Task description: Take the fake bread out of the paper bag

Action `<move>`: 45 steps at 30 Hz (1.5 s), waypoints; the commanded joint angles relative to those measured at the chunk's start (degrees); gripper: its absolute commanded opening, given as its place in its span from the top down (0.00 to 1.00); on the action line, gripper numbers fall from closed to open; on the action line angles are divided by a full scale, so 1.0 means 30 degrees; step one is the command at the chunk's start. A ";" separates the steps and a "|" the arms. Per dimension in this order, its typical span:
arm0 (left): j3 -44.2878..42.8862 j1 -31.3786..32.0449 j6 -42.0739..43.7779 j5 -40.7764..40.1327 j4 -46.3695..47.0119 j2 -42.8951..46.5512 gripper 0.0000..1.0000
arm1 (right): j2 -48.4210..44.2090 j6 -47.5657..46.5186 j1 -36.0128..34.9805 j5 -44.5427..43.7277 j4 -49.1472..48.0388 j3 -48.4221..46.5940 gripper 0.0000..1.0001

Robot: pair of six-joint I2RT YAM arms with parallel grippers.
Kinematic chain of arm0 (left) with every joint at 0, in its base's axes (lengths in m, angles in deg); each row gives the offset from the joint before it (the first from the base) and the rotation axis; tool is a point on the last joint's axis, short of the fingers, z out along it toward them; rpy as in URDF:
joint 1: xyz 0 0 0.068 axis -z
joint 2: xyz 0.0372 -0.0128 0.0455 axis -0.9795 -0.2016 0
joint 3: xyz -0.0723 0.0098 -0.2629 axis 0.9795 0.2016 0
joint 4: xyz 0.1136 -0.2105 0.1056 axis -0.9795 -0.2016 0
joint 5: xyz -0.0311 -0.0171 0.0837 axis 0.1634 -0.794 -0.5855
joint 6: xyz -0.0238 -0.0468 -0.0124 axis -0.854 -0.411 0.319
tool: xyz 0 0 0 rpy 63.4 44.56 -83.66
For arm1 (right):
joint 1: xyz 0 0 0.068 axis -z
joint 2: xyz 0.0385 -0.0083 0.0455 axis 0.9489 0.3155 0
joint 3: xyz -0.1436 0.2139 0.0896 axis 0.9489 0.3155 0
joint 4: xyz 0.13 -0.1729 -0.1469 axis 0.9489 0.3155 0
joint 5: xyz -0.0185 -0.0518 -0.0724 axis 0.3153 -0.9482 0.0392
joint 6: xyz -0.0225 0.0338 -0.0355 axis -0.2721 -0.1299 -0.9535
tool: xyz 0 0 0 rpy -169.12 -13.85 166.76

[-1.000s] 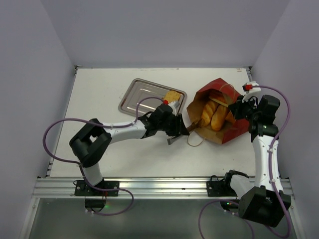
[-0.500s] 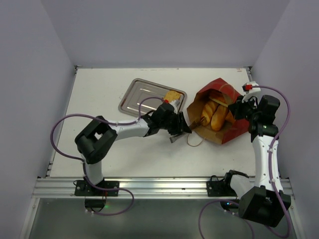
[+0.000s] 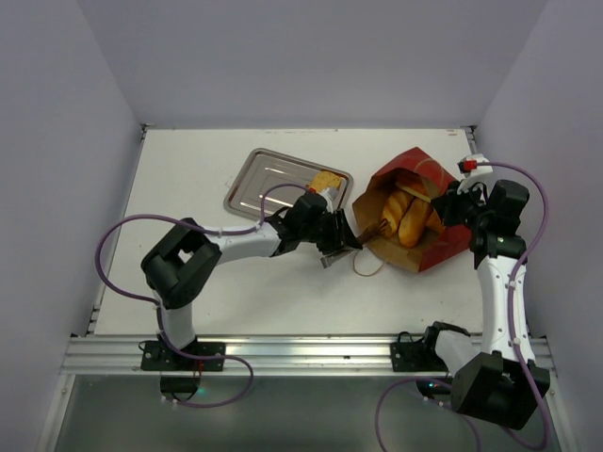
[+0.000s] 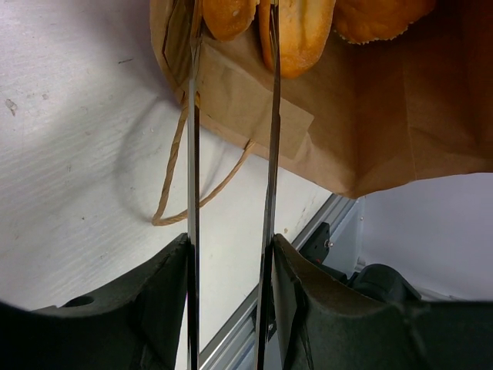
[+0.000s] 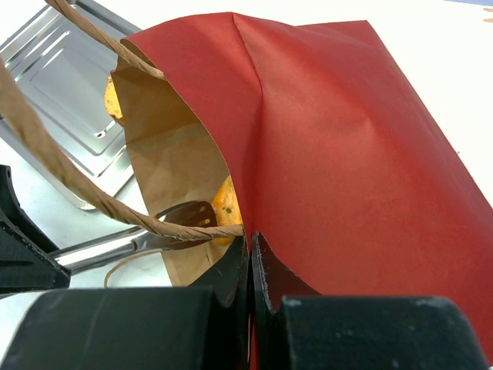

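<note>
My right hand is pinched tight on the bag's red rim and its twine handle, near the counter's right edge. The bag lies on its side, mouth toward the tray. My left hand holds tongs that reach into that mouth, their arms apart on either side of a loaf's end. More bread lies beside it inside. One slice rests on the tray's right corner.

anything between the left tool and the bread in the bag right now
Nothing visible does. The paper bag gapes toward the left tool, whose held tongs reach the fake bread there. One twine handle lies on the table under the tongs, not across the opening. The right tool pinches the bag's rim.
</note>
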 commanded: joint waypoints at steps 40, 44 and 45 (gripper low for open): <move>-0.0490 -0.1208 -0.2667 0.2746 0.0661 -0.0476 0.52 | -0.0542 -0.0012 -0.0019 0.0456 -0.0336 0.0239 1.00; -0.0549 -0.1237 -0.2989 0.2981 0.0835 -0.0711 0.52 | -0.0542 -0.0042 0.0010 0.0515 -0.0307 0.0239 1.00; -0.0549 -0.1266 -0.3163 0.3068 0.0981 -0.0740 0.52 | -0.0542 -0.0042 0.0010 0.0544 -0.0336 0.0268 1.00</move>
